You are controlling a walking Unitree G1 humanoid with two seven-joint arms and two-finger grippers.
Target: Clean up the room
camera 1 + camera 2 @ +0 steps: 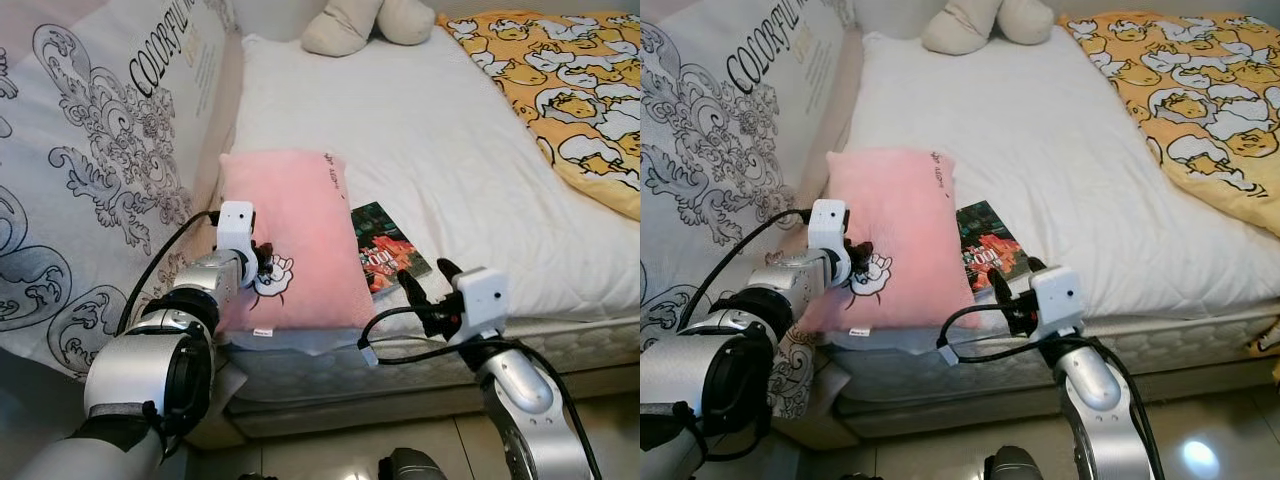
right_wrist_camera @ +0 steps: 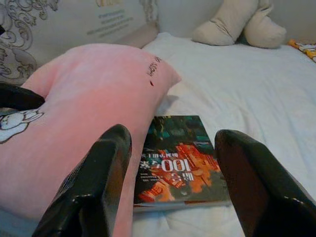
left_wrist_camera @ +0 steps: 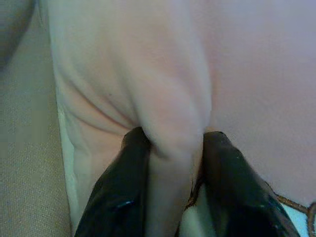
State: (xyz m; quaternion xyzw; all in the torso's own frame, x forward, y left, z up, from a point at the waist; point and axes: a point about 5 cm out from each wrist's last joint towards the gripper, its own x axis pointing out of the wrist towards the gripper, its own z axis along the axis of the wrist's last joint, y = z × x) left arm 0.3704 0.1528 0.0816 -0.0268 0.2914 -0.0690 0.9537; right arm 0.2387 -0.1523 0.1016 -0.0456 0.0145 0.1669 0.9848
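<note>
A pink pillow (image 1: 290,230) with a rabbit patch lies at the near left corner of the white bed (image 1: 420,130). My left gripper (image 1: 265,262) is shut on a fold of the pillow's near left side, and in the left wrist view the pink fabric (image 3: 173,123) bulges between the fingers (image 3: 118,197). A dark book (image 1: 385,245) with red artwork lies flat on the bed, tucked against the pillow's right edge. My right gripper (image 1: 428,278) hovers open at the bed's near edge, just short of the book (image 2: 182,158).
A beige plush toy (image 1: 365,22) sits at the head of the bed. A yellow duck-print blanket (image 1: 570,80) covers the far right side. A patterned white panel (image 1: 90,150) leans along the bed's left side. Tiled floor (image 1: 1200,440) lies below the mattress.
</note>
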